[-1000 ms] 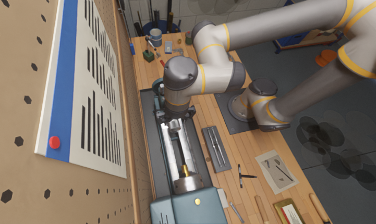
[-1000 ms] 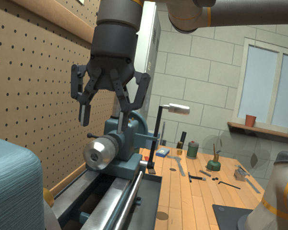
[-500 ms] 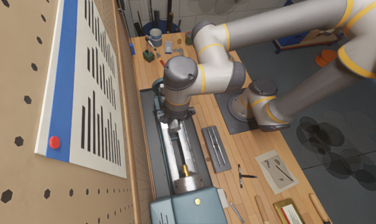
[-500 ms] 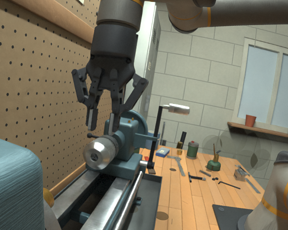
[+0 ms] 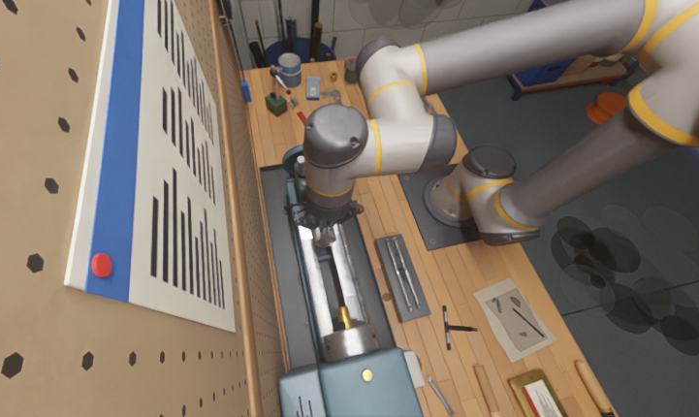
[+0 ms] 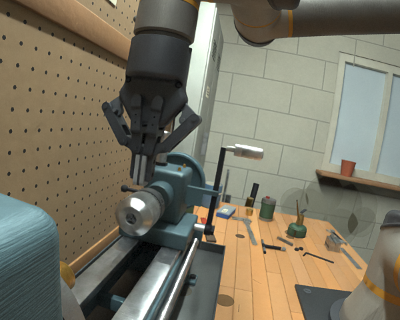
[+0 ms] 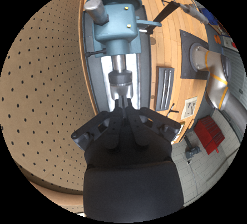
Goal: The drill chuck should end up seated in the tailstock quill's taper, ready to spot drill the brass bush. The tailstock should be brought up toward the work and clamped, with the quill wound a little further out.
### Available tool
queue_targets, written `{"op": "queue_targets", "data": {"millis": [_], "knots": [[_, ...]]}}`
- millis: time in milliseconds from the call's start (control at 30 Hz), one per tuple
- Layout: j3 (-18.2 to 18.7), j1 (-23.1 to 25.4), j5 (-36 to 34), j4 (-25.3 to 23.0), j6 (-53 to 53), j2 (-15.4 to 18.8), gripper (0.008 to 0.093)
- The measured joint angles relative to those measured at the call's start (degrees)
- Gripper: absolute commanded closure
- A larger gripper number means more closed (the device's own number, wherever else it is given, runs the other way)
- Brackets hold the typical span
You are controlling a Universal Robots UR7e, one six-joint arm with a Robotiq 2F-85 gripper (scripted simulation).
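Note:
The silver drill chuck (image 6: pixel 138 210) (image 7: pixel 120 87) sits on the end of the tailstock quill, pointing along the lathe bed toward the headstock. The blue tailstock (image 6: pixel 174 199) (image 7: pixel 116 31) stands at the far end of the bed, with its clamp lever (image 6: pixel 217 187) upright on the bench side and a handwheel behind it. My gripper (image 6: pixel 142 172) (image 7: pixel 122 103) hangs just above the chuck and is closed with nothing in it. The brass bush (image 5: pixel 345 316) sticks out of the headstock chuck (image 5: pixel 349 339) at the near end of the bed.
The pegboard wall (image 6: pixel 38 120) runs close along the lathe's far side. A grey tray of tools (image 5: pixel 402 277) lies on the wooden bench beside the bed. Small tools, an oil can (image 6: pixel 296 227) and a green tin (image 6: pixel 267 207) sit farther along the bench.

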Motion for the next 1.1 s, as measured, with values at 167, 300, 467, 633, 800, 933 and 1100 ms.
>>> {"op": "queue_targets", "data": {"millis": [167,300,467,633,800,933,1100], "knots": [[0.0,0.0,0.0,0.0,0.0,0.0,0.0934],[0.0,0.0,0.0,0.0,0.0,0.0,0.0934],[-0.1,0.4,0.0,0.0,0.4,0.1,0.0934],[-0.5,2.0,0.0,-0.1,2.0,0.5,0.0934],[-1.1,4.1,0.0,-0.1,4.1,1.2,0.0934],[-1.5,5.4,0.0,-0.1,5.4,1.6,0.0934],[-1.7,6.0,0.0,-0.2,6.0,1.8,0.0934]]}}
